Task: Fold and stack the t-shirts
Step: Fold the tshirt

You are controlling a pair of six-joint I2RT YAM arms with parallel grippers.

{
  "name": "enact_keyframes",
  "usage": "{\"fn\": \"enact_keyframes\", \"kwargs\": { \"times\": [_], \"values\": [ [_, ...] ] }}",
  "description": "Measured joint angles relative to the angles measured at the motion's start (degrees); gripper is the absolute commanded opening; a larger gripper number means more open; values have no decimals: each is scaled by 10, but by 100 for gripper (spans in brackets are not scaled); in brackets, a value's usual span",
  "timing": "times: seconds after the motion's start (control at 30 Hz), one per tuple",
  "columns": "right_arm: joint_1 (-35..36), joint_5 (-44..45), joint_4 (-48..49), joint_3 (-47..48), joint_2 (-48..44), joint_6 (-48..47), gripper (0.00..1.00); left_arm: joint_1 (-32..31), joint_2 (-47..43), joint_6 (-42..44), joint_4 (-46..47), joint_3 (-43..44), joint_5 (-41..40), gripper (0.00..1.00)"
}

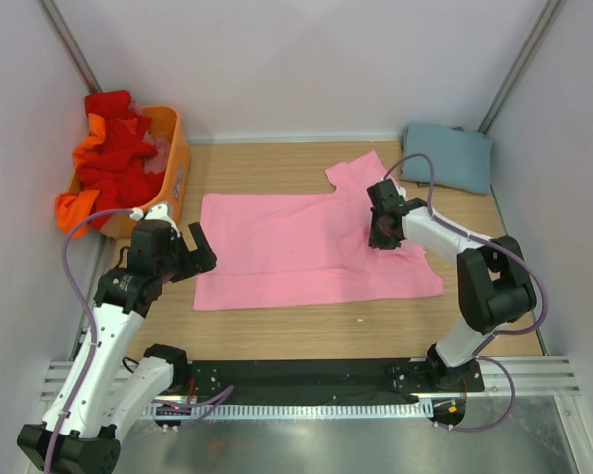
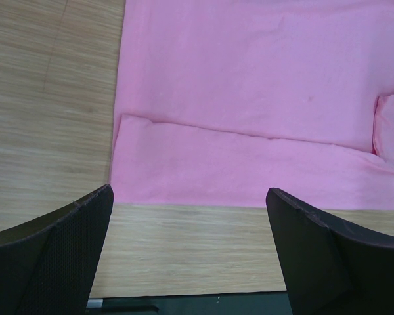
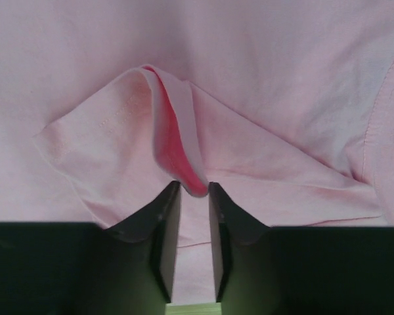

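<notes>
A light pink t-shirt [image 1: 296,247] lies spread flat on the wooden table, one sleeve pointing to the back right. My right gripper [image 1: 381,238] is down on its right part, near the collar. In the right wrist view its jaws [image 3: 194,187] stand narrow, pinching a raised fold of the pink t-shirt [image 3: 177,151] at the tips. My left gripper [image 1: 196,255] hovers at the shirt's near left corner, wide open and empty, with the pink t-shirt [image 2: 249,98] edge just beyond its fingers [image 2: 72,243]. A folded grey-blue t-shirt [image 1: 450,156] rests at the back right.
An orange plastic basket [image 1: 174,170] stands at the back left, heaped with red t-shirts [image 1: 119,148] and an orange one [image 1: 76,207] hanging over its side. White walls close in on the left, back and right. A black rail [image 1: 306,380] runs along the near edge.
</notes>
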Motion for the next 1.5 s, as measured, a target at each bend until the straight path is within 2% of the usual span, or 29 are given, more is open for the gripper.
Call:
{"fn": "enact_keyframes", "kwargs": {
  "times": [0.13,0.3,0.53,0.57,0.63,0.67,0.77,0.9,1.03,1.23,1.5],
  "values": [
    [0,0,2,0,13,-7,8,0,0,0,0,0,0,100],
    [0,14,-12,31,30,-26,2,0,0,0,0,0,0,100],
    [-9,59,-23,131,64,-69,1,0,0,0,0,0,0,100],
    [-11,68,-24,143,68,-75,5,0,0,0,0,0,0,100],
    [-16,88,-27,166,82,-85,32,0,0,0,0,0,0,100],
    [-18,104,-36,184,94,-90,61,0,0,0,0,0,0,100],
    [-26,150,-52,232,141,-102,82,0,0,0,0,0,0,100],
    [-36,191,-79,264,182,-100,84,0,1,0,0,0,0,100],
    [-53,185,-102,296,188,-96,84,0,1,0,-1,0,-1,100],
    [-102,54,-94,452,229,-87,84,0,-45,0,1,0,12,100],
    [-162,-124,-36,780,482,-58,82,0,-86,0,5,-1,28,100]
  ]
}}
